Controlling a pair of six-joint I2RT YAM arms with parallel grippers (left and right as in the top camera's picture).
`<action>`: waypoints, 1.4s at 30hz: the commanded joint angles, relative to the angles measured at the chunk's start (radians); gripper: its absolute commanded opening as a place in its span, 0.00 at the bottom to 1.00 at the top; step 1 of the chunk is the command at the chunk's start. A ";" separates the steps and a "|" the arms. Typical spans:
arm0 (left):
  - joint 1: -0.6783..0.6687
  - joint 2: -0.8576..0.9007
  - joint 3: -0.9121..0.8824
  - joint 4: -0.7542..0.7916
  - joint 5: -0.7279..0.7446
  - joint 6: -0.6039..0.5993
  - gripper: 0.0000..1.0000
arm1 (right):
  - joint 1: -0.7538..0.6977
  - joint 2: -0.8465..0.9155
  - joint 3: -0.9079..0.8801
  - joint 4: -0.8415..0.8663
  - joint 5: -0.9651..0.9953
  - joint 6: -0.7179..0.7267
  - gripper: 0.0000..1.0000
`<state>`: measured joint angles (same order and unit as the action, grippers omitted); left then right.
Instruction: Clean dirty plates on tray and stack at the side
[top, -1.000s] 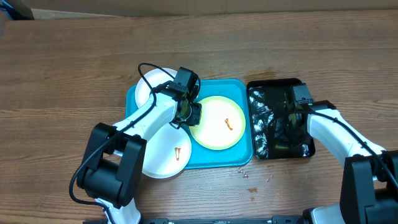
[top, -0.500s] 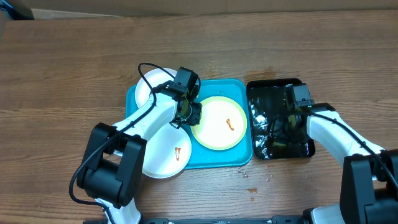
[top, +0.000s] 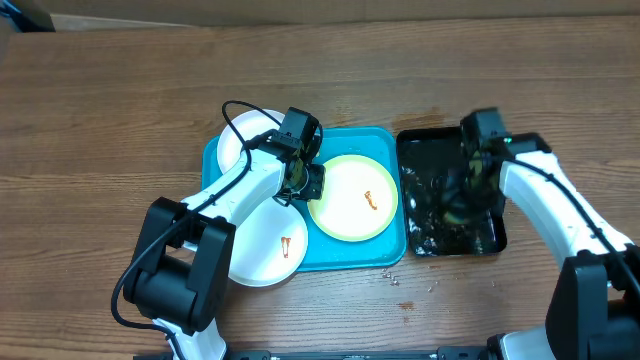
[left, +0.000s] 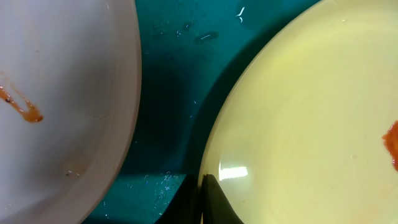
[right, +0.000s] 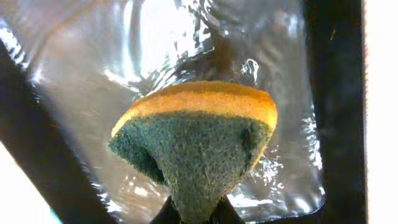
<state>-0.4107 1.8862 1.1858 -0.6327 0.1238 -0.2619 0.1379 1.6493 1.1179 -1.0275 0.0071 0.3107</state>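
The turquoise tray (top: 385, 140) holds the green-rimmed plate (top: 345, 215) with a red-brown smear. One white plate (top: 240, 140) sits at the tray's back left. Another white plate (top: 262, 250), smeared, overhangs its front left edge. My left gripper (top: 305, 185) is shut on the green-rimmed plate's left rim. The left wrist view shows that plate (left: 311, 112), the white plate (left: 56, 93), the tray (left: 168, 81) and the fingers (left: 202, 202). My right gripper (top: 468, 190) is over the black tray, shut on a yellow-green sponge (right: 199, 137) at the fingertips (right: 193, 214).
The glossy black tray (top: 440, 132) stands right of the turquoise tray and holds water (right: 186, 50). Small droplets or crumbs (top: 400, 280) lie on the wooden table in front of the trays. A black cable loops near the back white plate.
My right gripper has risen from the black tray's water with the sponge and shifted toward the back. The left arm and the plates have not moved.
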 joint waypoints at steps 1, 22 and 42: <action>0.002 0.010 -0.002 0.004 0.008 0.001 0.04 | -0.004 -0.005 0.020 -0.011 0.031 -0.005 0.04; 0.002 0.010 -0.002 -0.005 -0.092 -0.110 0.04 | -0.003 -0.005 0.047 -0.016 0.082 0.004 0.04; 0.002 0.010 -0.002 -0.017 -0.113 -0.159 0.04 | -0.003 -0.005 0.075 -0.132 0.078 0.003 0.04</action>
<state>-0.4107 1.8862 1.1858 -0.6395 0.0582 -0.3943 0.1379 1.6497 1.1557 -1.1423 0.0784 0.3107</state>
